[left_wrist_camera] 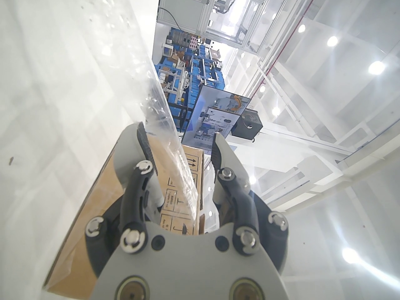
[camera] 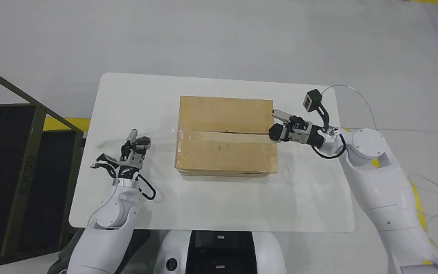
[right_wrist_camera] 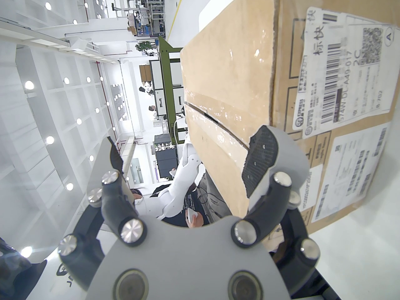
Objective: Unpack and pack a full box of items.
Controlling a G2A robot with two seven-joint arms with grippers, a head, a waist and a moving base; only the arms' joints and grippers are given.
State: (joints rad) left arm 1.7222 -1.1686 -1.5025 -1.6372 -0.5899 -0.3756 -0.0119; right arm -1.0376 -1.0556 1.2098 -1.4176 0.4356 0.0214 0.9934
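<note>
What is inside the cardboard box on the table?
Nothing inside shows: the cardboard box has both top flaps down, meeting along a middle seam, so its contents are covered.

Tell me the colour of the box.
Brown; the box shows best in the top view.

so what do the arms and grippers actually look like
Both arms are smooth white shells. The left gripper and right gripper match: grey plate, black linkages, silver bolts, grey fingers with black textured pads. A black camera block tops the right wrist.
</note>
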